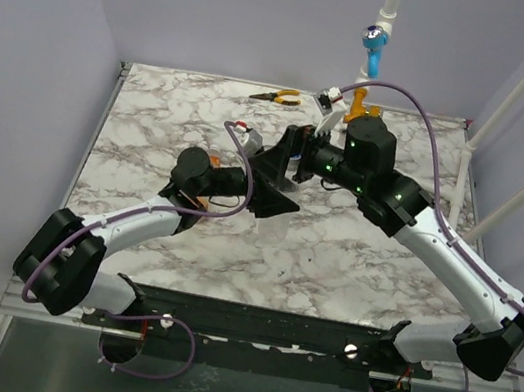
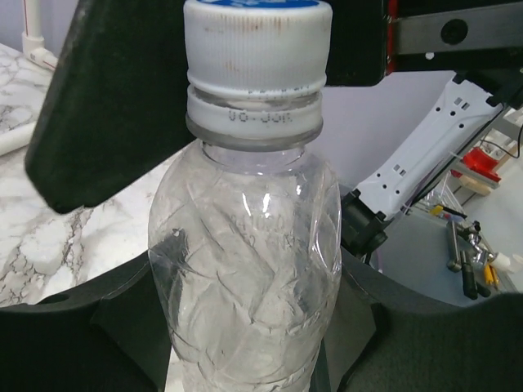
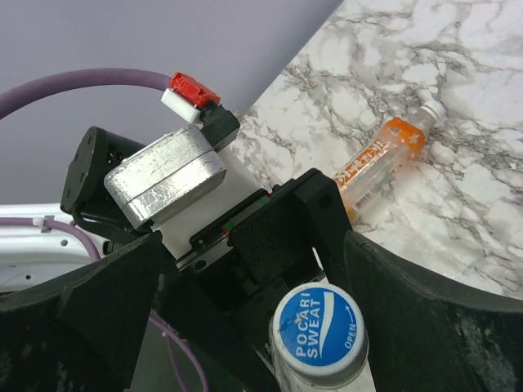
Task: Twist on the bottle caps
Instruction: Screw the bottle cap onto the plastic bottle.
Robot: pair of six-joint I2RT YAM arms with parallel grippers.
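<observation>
Cap-tightening on the clear bottle (image 2: 245, 269), above the middle of the counter (image 1: 352, 263).
Orange bottle (image 3: 380, 159) lies left of centre. Left gripper (image 2: 253, 343) clamps the clear bottle's body; right gripper (image 3: 286, 327) is open around the cap (image 2: 255, 41). Twist square to the neck and squeeze lightly, since the walls look thin.

You can read "POCARI SWEAT" in white letters on the blue top of the bottle cap (image 3: 319, 328), with the small word "Open" and a curved arrow beside it. The neck ring of the clear bottle (image 2: 245, 269) carries dark characters, roughly "00-JUR". The label of the orange bottle (image 3: 381, 162) has red letters, too small to read.
</observation>
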